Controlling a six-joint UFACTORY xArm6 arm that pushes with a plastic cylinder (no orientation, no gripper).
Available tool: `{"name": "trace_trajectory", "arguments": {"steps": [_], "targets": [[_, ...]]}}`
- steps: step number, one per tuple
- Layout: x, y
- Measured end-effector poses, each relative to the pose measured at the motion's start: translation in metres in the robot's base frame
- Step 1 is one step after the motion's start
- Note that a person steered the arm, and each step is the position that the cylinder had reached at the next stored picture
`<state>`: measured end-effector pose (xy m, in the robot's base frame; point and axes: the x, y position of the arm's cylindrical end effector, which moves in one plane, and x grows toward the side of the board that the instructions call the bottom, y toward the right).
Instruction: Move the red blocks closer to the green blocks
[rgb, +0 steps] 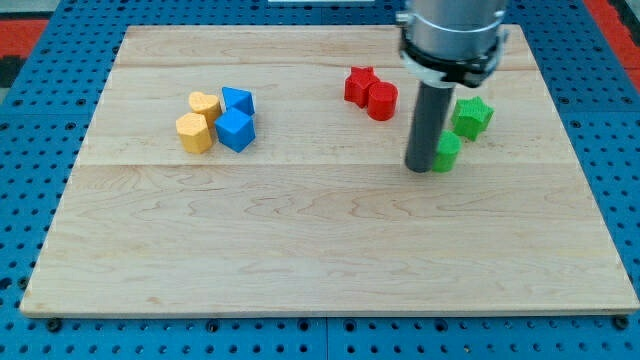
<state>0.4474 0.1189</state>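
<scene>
Now my tip (421, 168) is planted on the wooden board (300, 260), toward its right edge, pressed right against the left side of a small green block (448, 152), shape partly hidden by the rod. Nothing is held; the rod only pushes. A green star-like block (473, 116) is seen just up and right. Two touching red blocks, a star (359, 85) and a cylinder (382, 101), are found up-left, near the top edge. Well apart, toward the top-left corner, two yellow blocks (198, 122) and two blue blocks (237, 120) are clustered.
</scene>
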Motion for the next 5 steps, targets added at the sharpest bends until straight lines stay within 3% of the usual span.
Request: {"name": "trace_trajectory", "arguments": {"steps": [1,2,3,4,5], "targets": [[-0.028,0.012],[-0.028,0.021],[-0.029,-0.053],[-0.072,-0.089],[-0.140,-0.090]]}}
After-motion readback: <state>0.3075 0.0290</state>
